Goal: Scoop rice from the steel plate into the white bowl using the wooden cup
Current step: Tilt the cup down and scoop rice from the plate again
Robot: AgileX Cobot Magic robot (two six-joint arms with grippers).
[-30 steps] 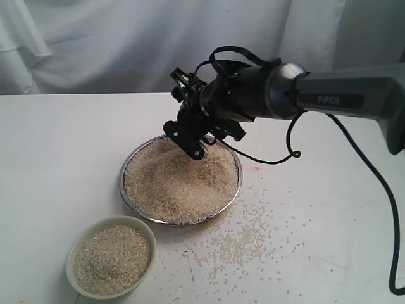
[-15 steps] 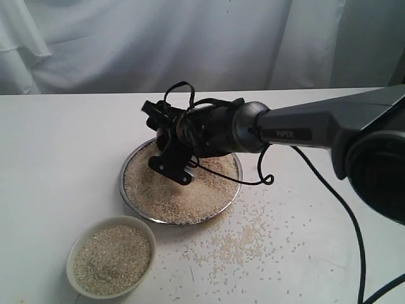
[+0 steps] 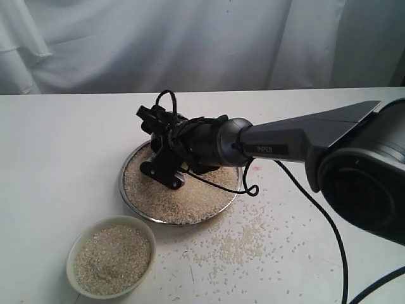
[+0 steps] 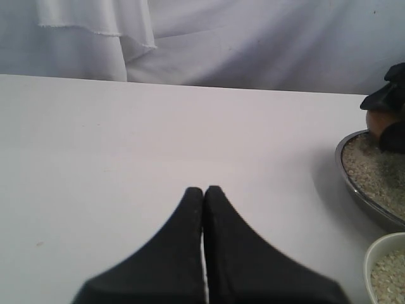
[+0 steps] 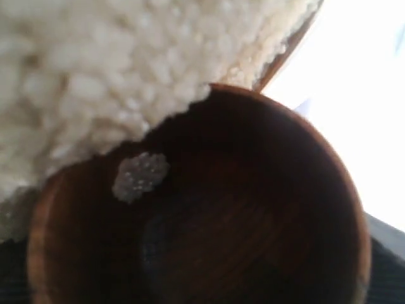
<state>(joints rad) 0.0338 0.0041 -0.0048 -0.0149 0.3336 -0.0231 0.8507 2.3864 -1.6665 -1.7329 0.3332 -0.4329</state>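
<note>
The steel plate holds a wide heap of rice at the table's middle. My right gripper reaches down onto the plate's left part, shut on the wooden cup. The cup lies tilted with its rim pushed into the rice, and a small clump of grains sits inside its dark hollow. In the exterior view the gripper hides the cup. The white bowl, filled with rice, stands front left. My left gripper hovers shut and empty over bare table left of the plate.
Loose grains are scattered on the white table in front of and right of the plate. A black cable hangs from the right arm over the plate's right rim. White cloth hangs behind the table.
The right arm has swung left and down across the plate, carrying the cup from the far rim into the rice at the plate's left part. The bowl has stayed put.
</note>
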